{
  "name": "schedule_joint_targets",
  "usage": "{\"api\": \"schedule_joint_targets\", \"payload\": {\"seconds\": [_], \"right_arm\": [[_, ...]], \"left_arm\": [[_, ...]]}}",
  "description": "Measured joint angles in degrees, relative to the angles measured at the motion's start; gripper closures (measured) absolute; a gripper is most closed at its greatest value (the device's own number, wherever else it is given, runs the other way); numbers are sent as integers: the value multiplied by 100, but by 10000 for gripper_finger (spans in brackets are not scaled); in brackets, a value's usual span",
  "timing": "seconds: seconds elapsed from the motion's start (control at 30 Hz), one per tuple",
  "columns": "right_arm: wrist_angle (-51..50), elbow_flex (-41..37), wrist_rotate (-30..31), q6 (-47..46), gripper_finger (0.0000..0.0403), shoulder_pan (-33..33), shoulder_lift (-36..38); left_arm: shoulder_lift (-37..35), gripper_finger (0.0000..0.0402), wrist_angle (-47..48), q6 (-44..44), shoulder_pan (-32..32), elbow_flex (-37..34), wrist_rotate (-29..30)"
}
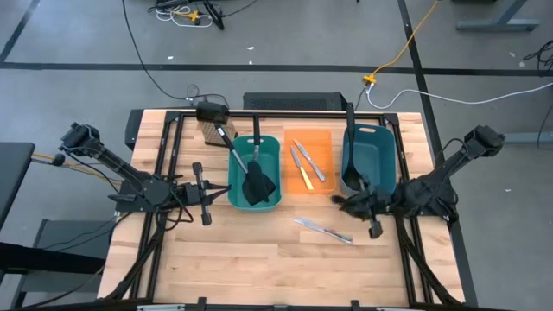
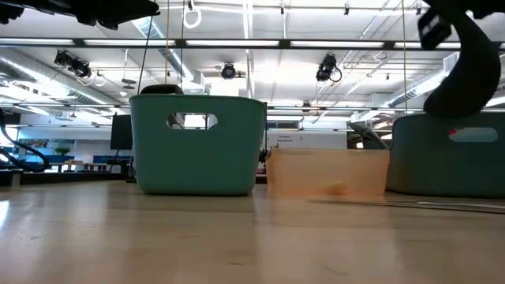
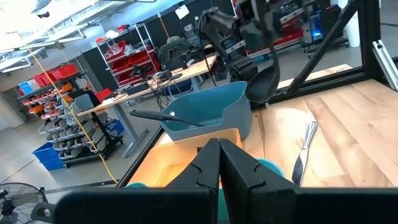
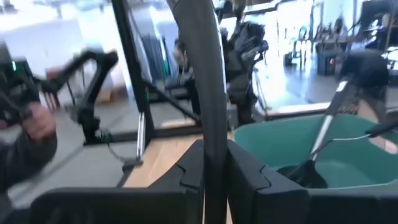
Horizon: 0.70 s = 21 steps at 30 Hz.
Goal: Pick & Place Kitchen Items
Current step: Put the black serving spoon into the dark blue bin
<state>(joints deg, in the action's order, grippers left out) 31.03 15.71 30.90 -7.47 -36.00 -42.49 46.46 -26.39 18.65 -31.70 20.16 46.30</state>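
My right gripper point(image 1: 361, 204) point(image 4: 209, 158) is shut on a black ladle point(image 3: 262, 84) beside the dark teal bin point(image 1: 371, 155), near its front left corner. That bin holds another ladle point(image 3: 168, 116). The lighter teal bin point(image 1: 235, 177) holds two black spatulas point(image 1: 257, 177). The orange bin point(image 1: 321, 138) holds a yellow-handled knife point(image 1: 304, 173) and a silver knife point(image 1: 313, 162). Another silver knife point(image 1: 324, 229) lies flat on the table. My left gripper point(image 1: 200, 192) point(image 3: 219, 165) is shut on nothing, left of the lighter teal bin. My right gripper pinches the ladle's dark handle point(image 4: 210, 118) between its two fingers. The fingers point level and lie across the handle, which stands about upright. The bowl point(image 3: 261, 87) hangs below the gripper next to the dark teal bin's corner, clear of the table.
The three bins stand in a row across the table's far half. A metal box grater point(image 1: 210, 131) sits at the far left by the lighter teal bin. Bare wood point(image 1: 259, 259) lies along the near side. Black frame rails point(image 1: 164, 147) run along the table's edges.
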Motion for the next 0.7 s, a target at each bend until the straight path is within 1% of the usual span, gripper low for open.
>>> {"api": "schedule_joint_targets", "payload": {"seconds": [0.13, 0.23, 0.3, 0.37, 0.4, 0.47, 0.57, 0.6, 0.63, 0.7], "right_arm": [[402, -751, 299, -65, 359, -75, 640], [1194, -1176, 558, 69, 359, -159, 920], [1674, -1398, 553, 283, 359, -188, 986], [2191, -1442, 424, 569, 359, -191, 996], [2395, -1374, 369, 743, 359, -191, 1003], [2437, -1057, 296, 1105, 359, -189, 1004], [1785, -312, 310, 1404, 359, -187, 1001], [1479, -26, 393, 1403, 359, -187, 995], [1220, 264, 605, 1378, 359, -189, 993], [650, 886, 1241, 1411, 359, -174, 992]], "left_arm": [[0, 388, 0, 4, 0, 0, 0], [0, 388, 0, 6, 0, 0, -1], [0, 388, 1, 11, 0, 0, -2], [0, 388, 0, 17, 4, 0, 0], [1, 388, 0, 20, 4, 0, -2], [0, 388, 1, 20, 4, 0, -2], [2, 388, 0, 110, 4, 0, -2], [2, 388, -1, 116, 4, 0, -2], [1, 388, -2, 116, 4, 0, -2], [2, 388, 0, 114, 4, 0, -2]]}}
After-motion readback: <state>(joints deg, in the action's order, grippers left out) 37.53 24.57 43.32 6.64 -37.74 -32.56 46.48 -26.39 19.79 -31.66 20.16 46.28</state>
